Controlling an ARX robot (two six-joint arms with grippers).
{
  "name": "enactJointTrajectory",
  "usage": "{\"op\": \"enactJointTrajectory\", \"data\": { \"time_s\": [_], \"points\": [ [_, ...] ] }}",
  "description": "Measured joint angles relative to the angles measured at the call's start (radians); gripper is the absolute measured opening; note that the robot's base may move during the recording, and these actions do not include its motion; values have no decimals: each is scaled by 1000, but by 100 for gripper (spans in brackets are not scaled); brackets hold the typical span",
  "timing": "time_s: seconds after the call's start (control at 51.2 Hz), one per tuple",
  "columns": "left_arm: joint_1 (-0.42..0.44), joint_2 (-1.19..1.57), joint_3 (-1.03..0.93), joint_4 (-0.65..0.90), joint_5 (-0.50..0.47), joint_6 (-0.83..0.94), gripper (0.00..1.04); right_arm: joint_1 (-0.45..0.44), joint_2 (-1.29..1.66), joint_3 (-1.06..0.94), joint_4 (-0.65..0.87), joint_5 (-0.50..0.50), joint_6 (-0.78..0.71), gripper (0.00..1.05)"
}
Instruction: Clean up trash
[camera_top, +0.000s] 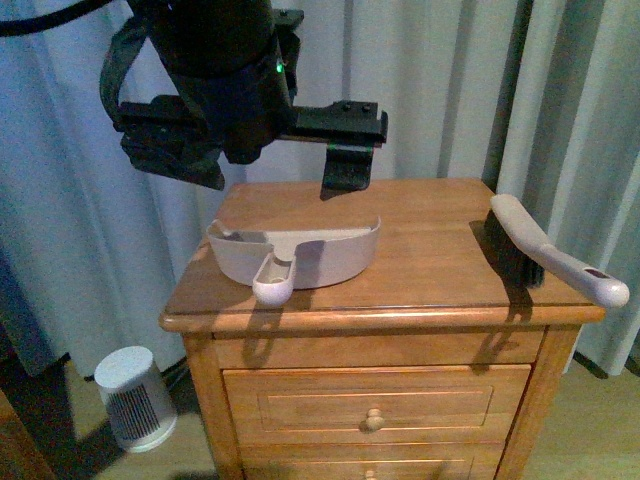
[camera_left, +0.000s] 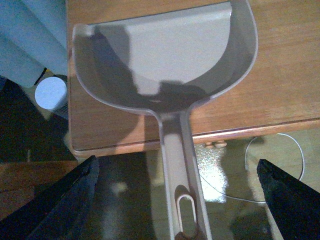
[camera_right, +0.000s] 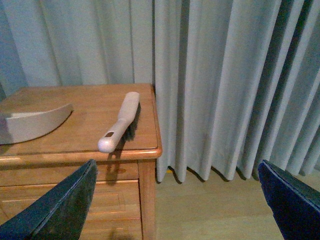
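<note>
A beige dustpan (camera_top: 300, 255) sits on the wooden worktop (camera_top: 430, 250), near the front edge on the left side. Its handle points at the robot and sticks out a little past the edge. In the left wrist view, the inside of the pan shows only smooth plastic and a dark shadow.

The left arm (camera_top: 215, 80) hangs over the front left edge of the worktop, above the dustpan. The left fingers (camera_left: 70, 200) are spread wide apart, one on each side of the pan's handle. They do not touch it and hold nothing.

A brush (camera_top: 550, 255) with dark bristles lies on the right side of the worktop, well apart from the dustpan. The end of its pale handle pokes out over the front right corner. The right fingers (camera_right: 65, 205) are also spread wide apart and hold nothing. They are away from the worktop, off to its right.

I cannot tell where the trash is, as no view shows it.

Pale curtains (camera_top: 560, 90) hang behind the worktop. Drawers (camera_top: 375, 400) with round knobs are under it. A small white round box (camera_top: 132, 395) stands on the floor to the left.
</note>
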Motion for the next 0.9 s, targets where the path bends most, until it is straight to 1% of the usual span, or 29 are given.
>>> {"op": "enactJointTrajectory", "data": {
  "time_s": [0.273, 0.898],
  "points": [
    [-10, 63, -51, 47, 38, -31, 97, 0, 0, 0, 0, 0, 0, 97],
    [11, 127, -112, 143, 32, 9, 96, 0, 0, 0, 0, 0, 0, 97]
  ]
}}
